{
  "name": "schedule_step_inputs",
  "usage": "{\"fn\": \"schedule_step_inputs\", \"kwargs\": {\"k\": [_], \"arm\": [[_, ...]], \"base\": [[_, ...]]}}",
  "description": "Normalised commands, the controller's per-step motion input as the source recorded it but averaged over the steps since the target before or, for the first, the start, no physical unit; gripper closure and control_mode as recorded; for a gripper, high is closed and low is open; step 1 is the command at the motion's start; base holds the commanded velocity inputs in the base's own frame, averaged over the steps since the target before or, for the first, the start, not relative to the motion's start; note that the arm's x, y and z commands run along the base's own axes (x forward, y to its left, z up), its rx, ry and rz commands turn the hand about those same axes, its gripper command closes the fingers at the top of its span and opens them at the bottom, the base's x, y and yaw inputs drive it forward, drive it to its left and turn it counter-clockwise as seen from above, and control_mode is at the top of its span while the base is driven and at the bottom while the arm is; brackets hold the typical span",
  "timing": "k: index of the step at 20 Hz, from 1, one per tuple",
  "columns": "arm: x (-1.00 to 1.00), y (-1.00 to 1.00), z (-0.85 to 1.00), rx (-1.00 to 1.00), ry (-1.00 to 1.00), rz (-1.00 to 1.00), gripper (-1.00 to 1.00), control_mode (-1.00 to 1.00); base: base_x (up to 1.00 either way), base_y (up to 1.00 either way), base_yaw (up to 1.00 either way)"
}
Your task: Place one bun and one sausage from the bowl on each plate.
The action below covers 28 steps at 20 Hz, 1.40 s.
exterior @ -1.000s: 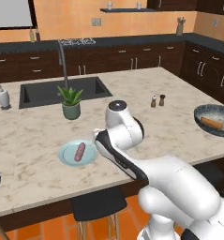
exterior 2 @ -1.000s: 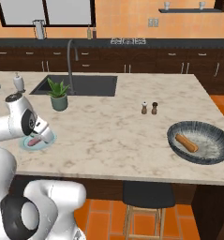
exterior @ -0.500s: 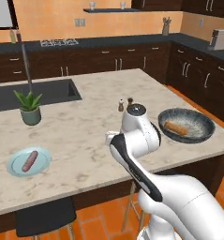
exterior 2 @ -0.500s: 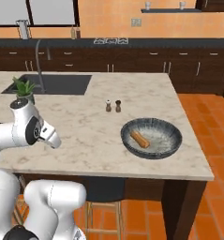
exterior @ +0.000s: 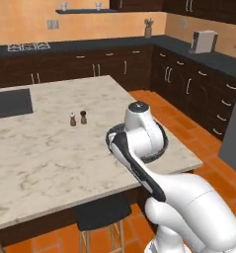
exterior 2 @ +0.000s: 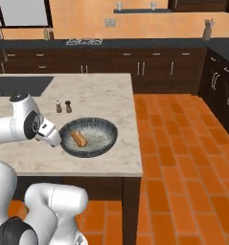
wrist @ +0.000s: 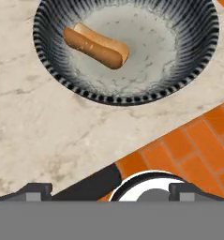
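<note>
The wide dark bowl (exterior 2: 88, 138) sits near the island's right front corner, and its ribbed rim (wrist: 127, 98) shows in the hand view. One brown bun (wrist: 97, 46) lies in its pale inside, left of centre, also seen as the bun (exterior 2: 79, 139). My gripper (wrist: 111, 190) is open, fingertips far apart with nothing between them, hovering over the counter's front edge short of the bowl. In the left base view my arm covers most of the bowl (exterior: 162, 143). The plates and the sausage are out of view.
Two small shakers (exterior: 78, 118) stand on the marble counter (exterior: 40, 158) behind the bowl. A dark sink (exterior: 8, 103) is far left. A stool (exterior: 102, 212) stands under the front edge. Orange tiled floor (exterior 2: 183, 158) lies to the right.
The whole picture has shifted: the base has driven right along the island. The plate with a sausage and the plant have left the view; the bowl is now right before my hand. Gripper stays open.
</note>
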Motion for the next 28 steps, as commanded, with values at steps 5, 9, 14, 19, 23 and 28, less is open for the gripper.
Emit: {"fn": "schedule_step_inputs", "kwargs": {"k": [5, 9, 14, 19, 23, 28], "arm": [[0.00, 0.00, 0.00, 0.00, 0.00, 0.00, -1.00, 1.00], [0.00, 0.00, 0.00, 0.00, 0.00, 0.00, -1.00, 1.00], [0.00, 0.00, 0.00, 0.00, 0.00, 0.00, -1.00, 1.00], [0.12, -0.02, -0.01, 0.00, 0.00, 0.03, -1.00, -1.00], [0.93, 0.01, -0.35, 0.00, 0.06, 0.33, -1.00, -1.00], [0.74, 0.46, -0.61, 0.00, 0.21, 0.44, -1.00, -1.00]], "base": [[0.27, -0.94, 0.14], [-0.03, 0.08, 0.47], [0.49, 0.00, 0.10], [0.58, 0.14, 0.00], [0.00, 0.00, 0.00], [0.00, 0.00, 0.00]]}}
